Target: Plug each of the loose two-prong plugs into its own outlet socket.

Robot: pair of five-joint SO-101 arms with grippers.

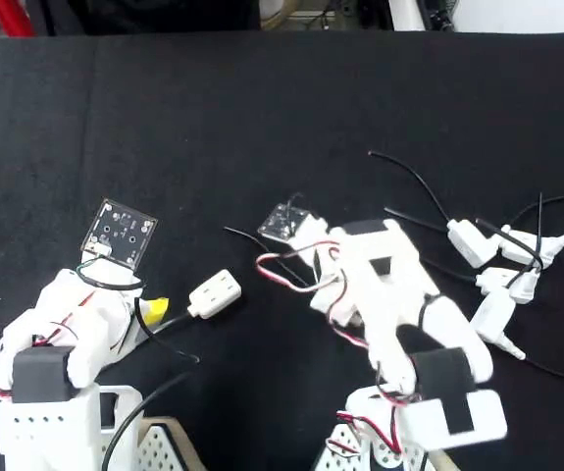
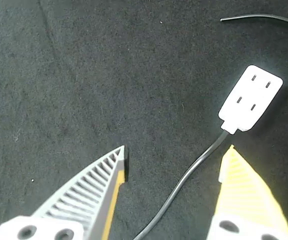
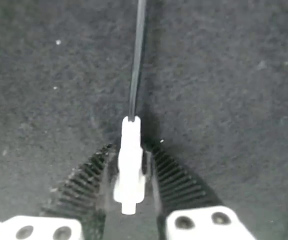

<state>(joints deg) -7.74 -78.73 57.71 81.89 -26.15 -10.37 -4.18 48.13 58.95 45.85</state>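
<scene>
A white outlet block (image 1: 215, 291) lies on the black cloth left of centre, its black cord (image 2: 184, 185) running back between the fingers of my left gripper (image 2: 176, 150). That gripper is open, just short of the outlet block (image 2: 250, 98), whose slotted face points up. In the high view its yellow finger (image 1: 154, 309) shows beside the block. My right gripper (image 3: 132, 149) is shut on a small white plug (image 3: 131, 160), low over the cloth. The plug's black cord (image 3: 137, 60) leads straight away from the gripper. Four loose white plugs (image 1: 473, 240) (image 1: 527, 245) (image 1: 497, 309) lie at the right.
The black cords (image 1: 414, 177) of the loose plugs loop across the cloth at the right. A thin black wire (image 1: 247, 240) lies near the table's middle, by the right arm (image 1: 389, 285). The far half of the black cloth (image 1: 262, 108) is bare.
</scene>
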